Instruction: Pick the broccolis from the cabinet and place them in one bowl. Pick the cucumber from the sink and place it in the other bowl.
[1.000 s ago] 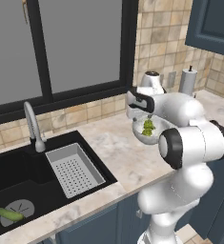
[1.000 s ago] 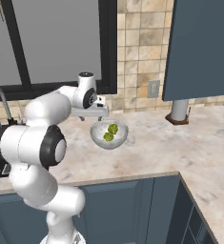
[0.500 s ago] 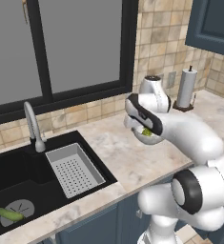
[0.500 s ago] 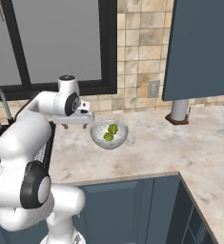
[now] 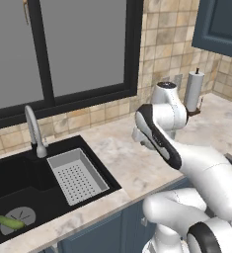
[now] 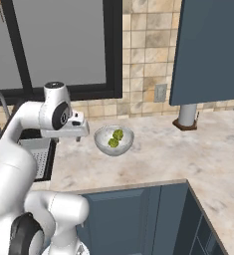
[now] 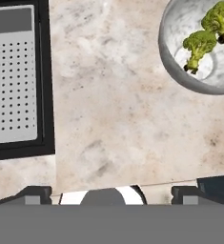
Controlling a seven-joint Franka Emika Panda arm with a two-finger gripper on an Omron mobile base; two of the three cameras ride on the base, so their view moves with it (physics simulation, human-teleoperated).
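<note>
- Two broccolis [image 6: 115, 138] are seen lying in the pale bowl [image 6: 113, 147] on the counter [image 6: 153, 159]; in the hand view one floret [image 7: 198, 45] is shown whole and the other is cut off at the top right corner.
- The bowl [image 7: 189, 71] is cut off by the top and right edges of the hand view, and in the left base view it is hidden behind the arm.
- The cucumber [image 5: 10, 223] is found lying in the black sink [image 5: 19, 188], on the round drain.
- The gripper [image 6: 78, 133] is held spread wide and empty above bare counter, between the bowl and the perforated tray [image 6: 39, 155]; its fingertips [image 7: 37, 194] are only just seen at the bottom of the hand view.
- The tray [image 7: 13, 76] is cut off at the left edge of the hand view.
- The cabinet [image 6: 208, 50] is seen only in part, above a paper-towel holder [image 6: 187, 117].
</note>
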